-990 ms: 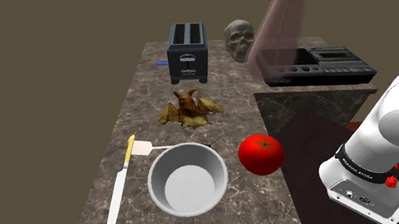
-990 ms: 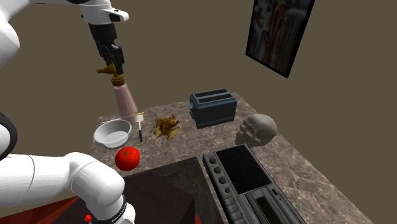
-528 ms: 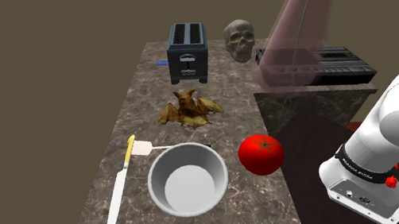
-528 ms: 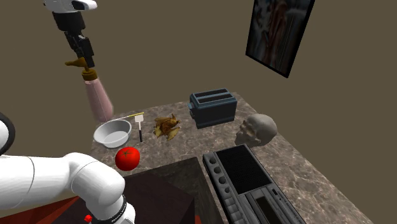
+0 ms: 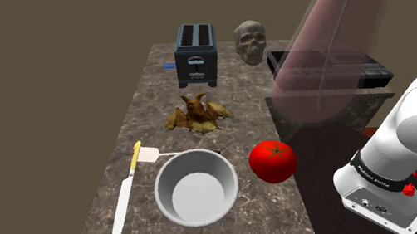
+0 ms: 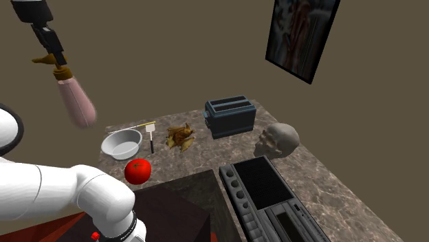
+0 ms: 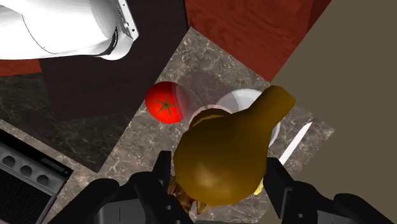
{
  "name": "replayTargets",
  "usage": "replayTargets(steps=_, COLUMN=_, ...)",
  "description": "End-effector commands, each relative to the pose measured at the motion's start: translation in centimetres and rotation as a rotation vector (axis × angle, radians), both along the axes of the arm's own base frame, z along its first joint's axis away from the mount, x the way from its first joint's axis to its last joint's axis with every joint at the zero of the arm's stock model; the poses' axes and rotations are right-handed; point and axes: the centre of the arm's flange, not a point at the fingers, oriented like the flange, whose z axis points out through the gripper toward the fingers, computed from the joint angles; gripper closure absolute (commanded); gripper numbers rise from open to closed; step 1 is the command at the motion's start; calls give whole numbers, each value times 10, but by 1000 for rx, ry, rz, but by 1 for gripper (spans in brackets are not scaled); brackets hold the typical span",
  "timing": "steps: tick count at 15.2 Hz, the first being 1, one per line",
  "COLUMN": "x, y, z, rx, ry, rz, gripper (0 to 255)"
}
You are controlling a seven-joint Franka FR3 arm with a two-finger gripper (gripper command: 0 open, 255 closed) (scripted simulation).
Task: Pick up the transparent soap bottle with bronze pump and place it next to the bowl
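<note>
The soap bottle [image 6: 75, 103] has a clear pinkish body and a bronze pump. It hangs tilted, high in the air off the counter's end at the second exterior view's left, and my gripper [image 6: 49, 53] is shut on its pump. In the shoulder view the bottle [image 5: 330, 36] looms large at the upper right. The wrist view has the bronze pump [image 7: 222, 153] clasped between my gripper's [image 7: 219, 175] fingers. Far below it lies the grey bowl [image 7: 242, 98], partly hidden by the pump. The bowl [image 5: 159, 180] [image 6: 124, 150] rests near the counter's front end.
A red tomato [image 5: 272, 161] sits beside the bowl. A knife [image 5: 125, 195] and a small spatula [image 5: 149, 154] lie on the bowl's other side. Farther back are a brown bat figure [image 5: 198, 113], a dark toaster [image 5: 195, 53], a skull [image 5: 251, 41] and a black tape player [image 6: 275, 199].
My gripper has carried the bottle higher and toward the second exterior view's left. In the shoulder view the bottle has grown larger and shifted right. It tilts more now.
</note>
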Motion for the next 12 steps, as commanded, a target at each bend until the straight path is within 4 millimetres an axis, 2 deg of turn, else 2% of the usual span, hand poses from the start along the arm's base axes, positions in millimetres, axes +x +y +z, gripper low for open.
replayTargets(steps=1, x=-19, y=25, z=13, rx=1, ry=0, rz=-1, gripper=255)
replayTargets(steps=12, x=-19, y=25, z=-45, rx=1, ry=0, rz=-1, gripper=255)
